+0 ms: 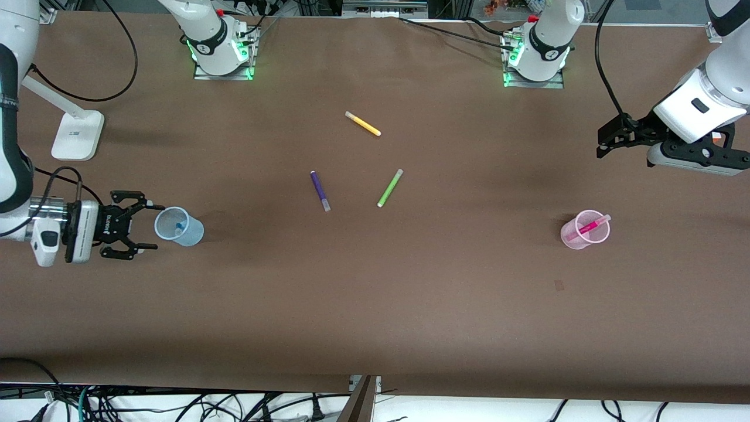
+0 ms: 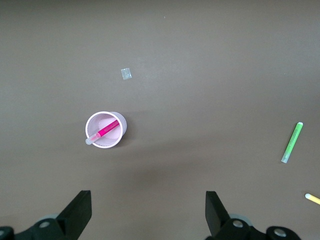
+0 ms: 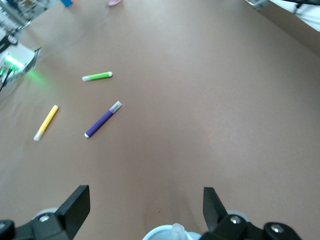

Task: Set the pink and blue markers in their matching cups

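Observation:
The pale blue cup (image 1: pixel 193 232) stands near the right arm's end of the table with the blue marker (image 1: pixel 179 225) upright inside it. My right gripper (image 1: pixel 153 227) is open and empty, raised near that cup, its fingers clear of it. In the right wrist view the cup's rim (image 3: pixel 157 234) and the marker's greyish cap (image 3: pixel 178 231) show between the open jaws of the gripper (image 3: pixel 145 207). The pale pink cup (image 1: pixel 571 235) stands near the left arm's end and holds the pink marker (image 1: pixel 593 225), which leans on its rim. My left gripper (image 1: pixel 603 142) is open, empty and raised; its wrist view (image 2: pixel 148 210) shows the pink cup (image 2: pixel 121 127) and pink marker (image 2: pixel 104 131) below.
A yellow marker (image 1: pixel 362 123), a dark purple marker (image 1: pixel 320 190) and a lime-green marker (image 1: pixel 389 188) lie loose mid-table. A white stand base (image 1: pixel 76 135) sits toward the right arm's end. A small tape patch (image 1: pixel 559 285) lies nearer the front camera than the pink cup.

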### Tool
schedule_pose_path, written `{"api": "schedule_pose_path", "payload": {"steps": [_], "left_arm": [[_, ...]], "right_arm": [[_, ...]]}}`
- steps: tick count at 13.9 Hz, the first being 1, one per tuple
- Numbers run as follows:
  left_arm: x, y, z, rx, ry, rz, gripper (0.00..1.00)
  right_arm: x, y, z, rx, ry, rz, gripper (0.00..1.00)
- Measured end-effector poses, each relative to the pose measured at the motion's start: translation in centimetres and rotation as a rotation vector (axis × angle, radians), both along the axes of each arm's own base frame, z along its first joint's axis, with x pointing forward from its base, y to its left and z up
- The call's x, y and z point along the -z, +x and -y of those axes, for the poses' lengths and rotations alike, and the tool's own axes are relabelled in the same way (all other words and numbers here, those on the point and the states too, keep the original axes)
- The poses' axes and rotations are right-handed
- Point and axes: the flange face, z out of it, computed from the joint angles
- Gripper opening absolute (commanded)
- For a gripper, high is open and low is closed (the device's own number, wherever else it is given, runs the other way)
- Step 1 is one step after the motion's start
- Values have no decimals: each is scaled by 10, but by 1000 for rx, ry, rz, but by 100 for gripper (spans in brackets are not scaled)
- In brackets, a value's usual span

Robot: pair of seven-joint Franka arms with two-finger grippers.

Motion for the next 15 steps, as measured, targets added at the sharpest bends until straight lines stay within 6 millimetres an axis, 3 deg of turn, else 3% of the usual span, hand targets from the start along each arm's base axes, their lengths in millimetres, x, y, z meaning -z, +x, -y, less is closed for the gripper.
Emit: {"api": "schedule_pose_path", "payload": {"steps": [5, 9, 13, 15], "left_arm": [[0, 0, 0, 1, 0, 0, 100], [0, 0, 0, 1, 0, 0, 100], [0, 0, 0, 1, 0, 0, 100], [0, 0, 0, 1, 0, 0, 100]], "right_arm": [[-69, 10, -9, 159, -168, -217, 100], [-123, 8, -30, 321, -394, -327, 100], [-183, -18, -77, 535, -632, -415, 100], [-199, -35, -94, 645, -686, -465, 100]]}}
